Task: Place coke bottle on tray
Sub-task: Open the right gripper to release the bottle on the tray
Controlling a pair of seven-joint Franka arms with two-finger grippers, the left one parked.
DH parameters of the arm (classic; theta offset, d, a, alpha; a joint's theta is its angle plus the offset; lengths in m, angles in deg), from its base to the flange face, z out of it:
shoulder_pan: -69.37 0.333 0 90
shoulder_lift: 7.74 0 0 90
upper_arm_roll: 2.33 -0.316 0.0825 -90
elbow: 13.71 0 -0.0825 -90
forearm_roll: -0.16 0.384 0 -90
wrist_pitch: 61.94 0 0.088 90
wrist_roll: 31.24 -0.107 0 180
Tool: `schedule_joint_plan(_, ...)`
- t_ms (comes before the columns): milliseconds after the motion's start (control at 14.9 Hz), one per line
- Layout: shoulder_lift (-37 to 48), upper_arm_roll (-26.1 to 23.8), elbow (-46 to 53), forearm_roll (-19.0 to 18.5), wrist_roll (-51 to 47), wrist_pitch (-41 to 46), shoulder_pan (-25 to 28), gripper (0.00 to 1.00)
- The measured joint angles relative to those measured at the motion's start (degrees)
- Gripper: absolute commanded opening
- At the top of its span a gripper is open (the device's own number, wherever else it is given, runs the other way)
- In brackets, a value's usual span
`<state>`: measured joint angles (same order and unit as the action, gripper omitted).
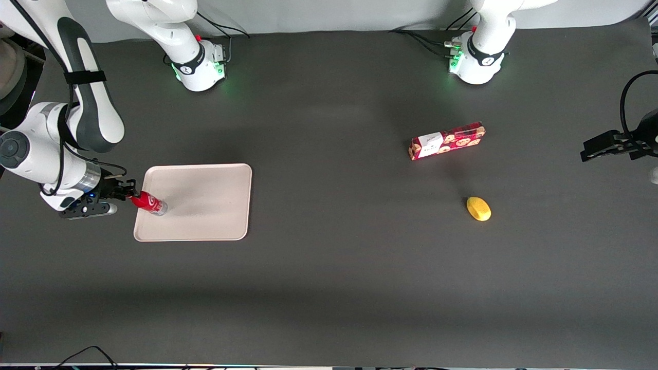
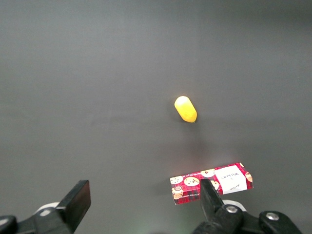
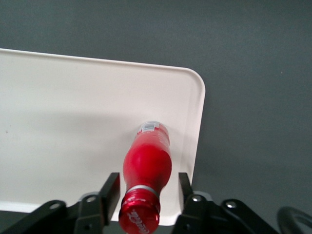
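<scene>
one container only on the dark table (image 1: 329,288): tray (image 1: 205,226), pale beige-pink, flat, with rounded corners and a raised rim, lying toward the working arm's end. holds a single item, the coke bottle (image 1: 150,203). stands with its silvery-clear base down on the tray floor, just inside the short rim that faces the working arm and well apart from the other short rim. red body, white lettering, red cap up top. leans toward the gripper in the front view; cannot tell whether truly tilted or only seen at an angle. rest of the tray floor bare, apart from a soft shadow beside the bottle.

right gripper (image 1: 129,195) hovers at the tray's short rim, level with the bottle's cap end. in the right wrist view, gripper (image 3: 148,183) straddles the bottle (image 3: 147,165) at its neck, black fingers (image 3: 111,187) parted, one on each side, a thin gap visible between each finger and the red plastic. not clamped, by that look. tray rim (image 3: 200,112) curves past just beside the bottle's base.

toward the parked arm's end, well apart from the tray: small yellow object (image 1: 478,208), rounded, lying alone on the table. farther from the front camera than that, long red cookie box (image 1: 447,141), flat on its side, white label near one end. both seen again from the left wrist view, yellow object (image 2: 185,109) and cookie box (image 2: 212,182) near each other but not touching.
</scene>
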<state>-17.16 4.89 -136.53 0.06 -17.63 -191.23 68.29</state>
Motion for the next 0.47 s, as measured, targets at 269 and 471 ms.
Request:
schedule_joint_plan(269,0.2,0.0,4.7,0.0,0.0,3.6,0.2,1.00)
schedule_joint_plan(471,0.6,-0.3,14.5,0.2,-0.6,12.9,0.5,1.00)
